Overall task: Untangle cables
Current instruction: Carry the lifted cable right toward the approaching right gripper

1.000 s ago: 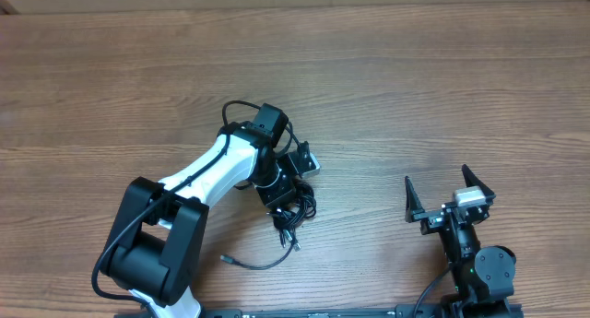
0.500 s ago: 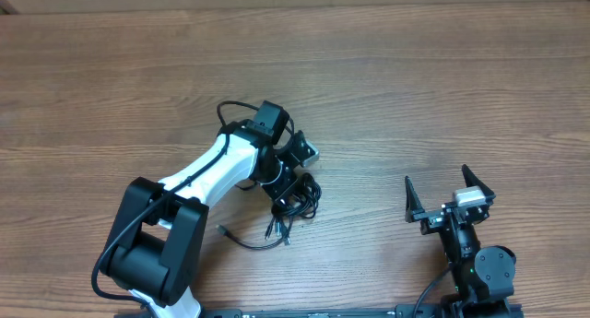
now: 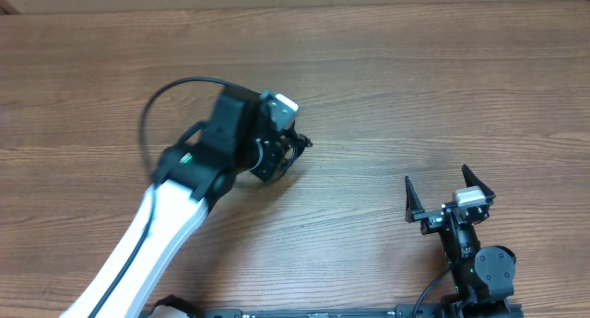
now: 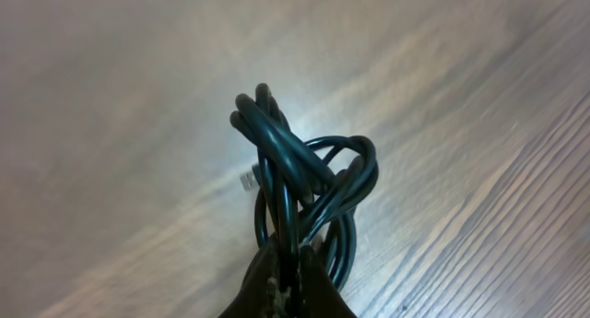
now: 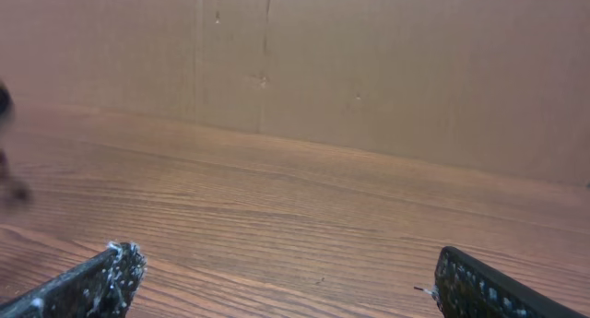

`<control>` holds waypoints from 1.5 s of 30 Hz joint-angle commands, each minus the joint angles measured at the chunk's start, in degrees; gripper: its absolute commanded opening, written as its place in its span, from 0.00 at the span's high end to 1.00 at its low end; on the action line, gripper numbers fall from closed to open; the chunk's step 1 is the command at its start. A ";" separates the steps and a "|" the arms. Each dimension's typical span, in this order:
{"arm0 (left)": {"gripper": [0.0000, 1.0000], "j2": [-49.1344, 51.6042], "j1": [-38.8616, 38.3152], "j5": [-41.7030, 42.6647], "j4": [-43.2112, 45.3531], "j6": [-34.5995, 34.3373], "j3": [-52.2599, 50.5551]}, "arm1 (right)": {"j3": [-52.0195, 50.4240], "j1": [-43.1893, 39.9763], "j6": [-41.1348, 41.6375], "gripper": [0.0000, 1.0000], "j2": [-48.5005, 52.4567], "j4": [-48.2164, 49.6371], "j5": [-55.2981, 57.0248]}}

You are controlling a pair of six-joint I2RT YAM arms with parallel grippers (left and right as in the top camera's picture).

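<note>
My left gripper (image 4: 288, 279) has closed on the cables (image 4: 304, 175), raising the knot just ahead, ready for separation.

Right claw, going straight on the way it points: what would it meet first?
Nothing nearby. Ahead of the right claw only table shows, then probably the brown wall at the far edge.

A brown wood-grain bench (image 3: 442, 88) is filling the overhead view, its grain running side to side. A plain tan wall (image 5: 387, 69) is rising along its far edge, showing faint vertical seams. Soft light is glaring off the bench top.
</note>
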 commanded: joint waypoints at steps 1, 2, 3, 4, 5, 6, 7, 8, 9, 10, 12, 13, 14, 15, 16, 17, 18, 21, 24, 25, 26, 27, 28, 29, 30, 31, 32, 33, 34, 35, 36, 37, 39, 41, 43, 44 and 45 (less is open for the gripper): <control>0.96 -7.48 -0.13 -2.10 -0.70 -1.20 1.33 | -0.59 -0.24 -0.24 0.00 -0.37 0.33 0.42; 0.96 -9.07 -0.11 -2.05 -0.96 -1.20 1.36 | -0.59 -0.24 -0.24 0.00 -0.37 0.33 0.44; 0.96 -10.51 -0.11 -2.05 -1.16 -1.20 1.33 | -0.59 -0.24 -0.24 0.00 -0.37 0.33 0.44; 0.96 -11.67 -0.11 -2.05 -1.31 -1.18 1.33 | -0.59 -0.24 -0.24 0.00 -0.37 0.33 0.44; 0.96 -13.35 -0.11 -1.99 -1.55 -1.20 1.33 | -0.59 -0.24 -0.24 0.00 -0.37 0.33 0.44; 0.96 -14.21 -0.11 -1.70 -1.77 -1.20 1.33 | -0.59 -0.24 -0.24 0.00 -0.37 0.33 0.44; 0.96 -15.69 -0.13 -0.31 -2.45 -1.16 1.33 | -0.59 -0.24 -0.26 0.00 -0.37 0.35 0.46; 0.96 -16.44 -0.13 0.48 -3.06 -1.09 1.33 | -0.59 -0.24 -0.24 0.00 -0.37 0.55 0.42; 0.96 -17.09 -0.11 2.05 -4.02 0.20 1.36 | -0.59 -0.24 -0.20 0.00 -0.37 0.44 0.22; 0.96 -17.40 -0.11 3.28 -4.72 1.01 1.33 | -0.59 -0.20 -0.17 0.00 -0.37 0.35 -0.13; 0.96 -17.81 -0.11 10.32 -6.82 4.83 1.33 | -0.59 -0.17 3.37 0.00 -0.37 0.39 -1.42; 0.96 -17.81 -0.11 12.61 -7.17 6.27 1.36 | -0.59 -0.17 7.28 0.00 -0.37 1.11 -1.79; 0.96 -17.81 -0.11 16.83 -7.43 8.52 1.33 | -0.59 -0.17 12.35 0.00 -0.37 3.10 -3.96; 0.96 -17.79 -0.11 18.60 -7.41 9.07 1.33 | -0.59 -0.17 15.89 0.00 -0.37 3.54 -5.99; 0.96 -17.79 -0.11 20.11 -7.32 9.18 1.33 | -0.57 -0.17 19.32 0.00 -0.37 3.67 -8.35; 0.96 -17.79 -0.11 21.03 -7.30 9.16 1.33 | -0.57 -0.17 22.45 0.00 -0.37 3.54 -11.28; 0.96 -17.79 -0.11 21.77 -7.28 9.16 1.33 | -0.57 -0.17 24.63 0.00 -0.37 3.21 -14.51; 0.96 -17.79 -0.11 23.41 -7.28 9.14 1.33 | 0.15 -0.17 28.72 0.00 -0.37 3.10 -22.34; 0.96 -17.79 -0.11 24.48 -6.40 8.15 1.33 | 4.55 -0.17 29.27 0.00 -0.37 0.02 -25.24; 0.96 -17.79 -0.09 25.00 -5.88 7.30 1.33 | 7.04 -0.17 29.22 0.00 -0.35 -3.56 -25.22; 0.96 -17.79 -0.07 25.40 -5.22 6.23 1.33 | 8.41 -0.17 29.18 0.00 -0.35 -5.77 -25.18; 0.96 -17.79 -0.07 25.44 -4.63 5.05 1.33 | 10.99 -0.17 28.37 0.00 -0.24 -9.79 -25.18; 0.96 -17.79 -0.07 25.46 -4.13 4.24 1.33 | 12.98 -0.20 27.30 0.00 0.02 -12.72 -25.18; 0.96 -17.79 -0.07 25.59 -3.37 2.99 1.36 | 15.85 -0.17 25.77 0.00 0.70 -16.57 -25.07; 0.96 -17.79 -0.07 26.03 -2.75 2.45 1.36 | 18.03 -0.17 24.52 0.00 1.46 -18.95 -25.05; 0.96 -17.73 -0.07 27.06 -2.08 2.08 1.36 | 20.20 -0.17 23.50 0.00 2.45 -20.94 -25.05; 0.96 -17.70 -0.07 27.82 -1.38 1.38 1.36 | 22.62 -0.17 22.56 0.00 3.74 -22.97 -25.11; 0.96 -17.73 -0.07 28.11 -0.50 0.28 1.36 | 25.40 -0.17 21.07 0.00 5.53 -25.33 -25.79; 0.96 -17.75 -0.07 28.17 0.07 -0.81 1.36 | 26.80 -0.17 19.96 0.00 6.60 -26.62 -26.58; 0.96 -17.73 -0.07 28.24 0.74 -2.14 1.36 | 28.89 -0.17 18.29 0.00 8.41 -28.50 -28.06; 0.96 -17.73 -0.07 28.26 1.53 -4.28 1.36 | 32.00 -0.17 16.20 0.00 11.98 -31.34 -30.95; 0.96 -17.73 -0.04 28.26 1.86 -5.57 1.36 | 33.55 -0.17 15.17 0.00 14.29 -32.48 -33.16; 0.95 -17.73 -0.02 29.83 2.69 -7.19 1.36 | 35.32 -0.17 12.55 0.00 18.62 -33.00 -37.42; 0.96 -17.73 0.09 32.59 3.52 -7.21 1.36 | 35.87 -0.17 12.22 0.00 21.97 -32.24 -39.58; 0.96 -17.73 0.55 34.60 3.89 -7.19 1.36 | 35.87 -0.17 12.22 0.00 24.11 -31.19 -42.34; 0.96 -17.73 0.76 35.43 3.89 -7.15 1.36 | 35.87 -0.17 12.22 0.00 24.68 -30.75 -43.58; 0.96 -17.73 1.09 36.52 3.87 -7.15 1.36 | 35.87 -0.17 12.22 0.00 25.14 -30.10 -44.76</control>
